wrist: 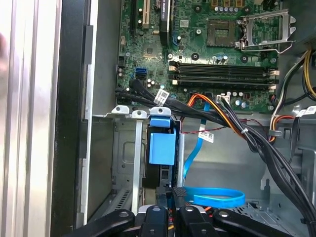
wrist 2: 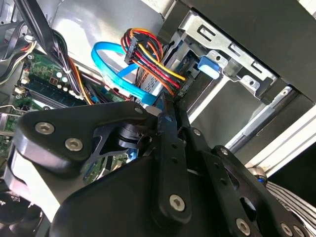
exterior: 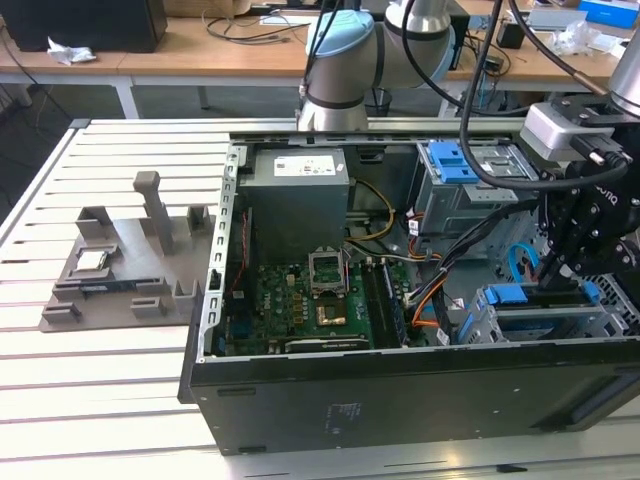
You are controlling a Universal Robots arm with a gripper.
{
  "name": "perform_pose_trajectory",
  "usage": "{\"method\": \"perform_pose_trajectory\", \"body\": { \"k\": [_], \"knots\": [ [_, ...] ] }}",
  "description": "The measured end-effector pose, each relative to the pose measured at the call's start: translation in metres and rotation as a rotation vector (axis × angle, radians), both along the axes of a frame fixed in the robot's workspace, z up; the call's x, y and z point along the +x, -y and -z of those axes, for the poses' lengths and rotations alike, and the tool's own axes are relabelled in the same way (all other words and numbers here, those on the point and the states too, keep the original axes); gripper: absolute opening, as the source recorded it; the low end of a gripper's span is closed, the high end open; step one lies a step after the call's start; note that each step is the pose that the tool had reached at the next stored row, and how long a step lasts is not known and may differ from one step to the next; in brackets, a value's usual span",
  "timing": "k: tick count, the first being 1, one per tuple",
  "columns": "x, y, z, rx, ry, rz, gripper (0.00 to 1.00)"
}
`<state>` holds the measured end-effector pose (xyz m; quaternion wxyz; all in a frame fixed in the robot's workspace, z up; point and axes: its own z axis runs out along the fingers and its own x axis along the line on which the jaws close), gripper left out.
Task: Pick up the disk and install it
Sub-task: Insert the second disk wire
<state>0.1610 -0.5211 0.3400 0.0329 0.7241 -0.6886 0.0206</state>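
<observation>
Now | black gripper [exterior: 556, 275] at blue-railed flat disk [wrist: 162, 148] | metal bay [wrist: 126, 148]

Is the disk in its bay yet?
In. The disk sits inside the metal bay, with the gripper at its near end.

No print on the power supply label [exterior: 305, 166] is legible.
</observation>
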Motion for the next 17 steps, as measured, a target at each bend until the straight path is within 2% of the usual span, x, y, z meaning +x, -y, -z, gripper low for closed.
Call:
{"method": "perform_pose_trajectory", "body": {
  "k": [5,12,14,15,17],
  "knots": [
    [-0.0001,0.0000,0.0055,0.0001,-0.0001,0.000,0.16],
    [0.0000,0.0001,0.0058,0.0004,-0.0001,0.000,0.16],
    [0.0000,0.0000,0.0060,0.0009,0.0000,0.000,0.17],
    [0.0000,0.0000,0.0060,0.0008,-0.0002,0.000,0.24],
    [0.0000,0.0000,0.0060,0.0006,-0.0001,0.000,0.24]
  ]
}}
